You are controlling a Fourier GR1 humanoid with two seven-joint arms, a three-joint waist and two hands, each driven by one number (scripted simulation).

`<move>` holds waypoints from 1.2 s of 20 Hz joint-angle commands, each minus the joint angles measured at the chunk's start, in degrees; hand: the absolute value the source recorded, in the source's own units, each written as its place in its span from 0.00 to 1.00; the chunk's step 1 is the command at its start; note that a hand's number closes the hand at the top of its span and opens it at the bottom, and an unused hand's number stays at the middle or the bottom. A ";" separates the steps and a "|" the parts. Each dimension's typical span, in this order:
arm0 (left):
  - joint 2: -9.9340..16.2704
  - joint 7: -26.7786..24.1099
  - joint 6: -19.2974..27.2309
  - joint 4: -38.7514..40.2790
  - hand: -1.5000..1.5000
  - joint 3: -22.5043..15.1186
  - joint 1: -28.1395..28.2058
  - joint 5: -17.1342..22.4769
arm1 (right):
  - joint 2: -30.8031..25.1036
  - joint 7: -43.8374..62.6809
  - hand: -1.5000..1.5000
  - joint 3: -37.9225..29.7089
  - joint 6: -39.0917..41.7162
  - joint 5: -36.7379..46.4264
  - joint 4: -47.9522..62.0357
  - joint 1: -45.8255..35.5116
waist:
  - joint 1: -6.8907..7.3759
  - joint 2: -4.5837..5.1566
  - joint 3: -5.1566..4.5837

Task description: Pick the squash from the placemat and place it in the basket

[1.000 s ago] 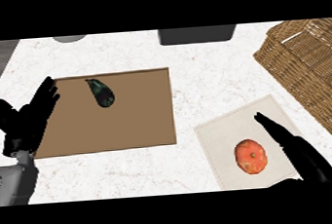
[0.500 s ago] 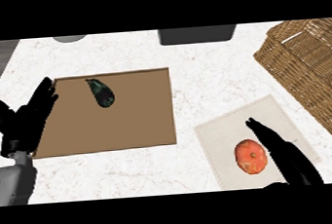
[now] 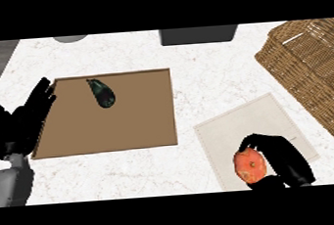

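The white speckled counter (image 3: pixel 195 53) filled nearly everything I could see. At the right edge stood the big wicker basket (image 3: pixel 313 70), well apart from the squash. Left of the middle lay a brown board (image 3: pixel 120 122), and on its upper part a dark green vegetable (image 3: pixel 102 93) lay lengthways. The pale placemat (image 3: pixel 250 123) lay tilted between the board and the basket. The left hand (image 3: pixel 20 122) rested at the board's left edge, fingers straight and pointing up, holding nothing. The right hand (image 3: pixel 280 158) was down at the placemat's near end, its fingers curled over the top and right side of the orange squash (image 3: pixel 248 166), which sat at that near end of the mat. 2 grey things, 1 dark (image 3: pixel 198 34) and 1 light (image 3: pixel 70 38), showed at the far edge.
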 commanded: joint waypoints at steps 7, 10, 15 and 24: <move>-1.06 -0.77 -0.60 0.16 0.50 -0.41 -0.91 -0.96 | 8.66 15.84 1.00 1.64 -6.91 4.08 10.51 -10.11 | 1.61 0.58 0.34; -1.14 -1.47 -1.56 1.57 0.50 -0.89 -1.67 -0.81 | 8.81 30.03 1.00 -2.98 -9.07 1.69 9.47 -16.03 | 3.21 1.55 0.27; -2.04 -1.43 -2.23 1.78 0.50 -2.61 -3.06 -1.19 | 8.98 47.89 1.00 -4.27 -16.21 1.02 18.52 -29.42 | 6.15 1.96 0.36; -2.88 -0.98 -1.73 3.80 0.50 -3.37 -5.56 -1.95 | 9.04 53.75 1.00 0.64 -45.28 -2.75 25.72 -49.69 | 6.49 1.58 0.36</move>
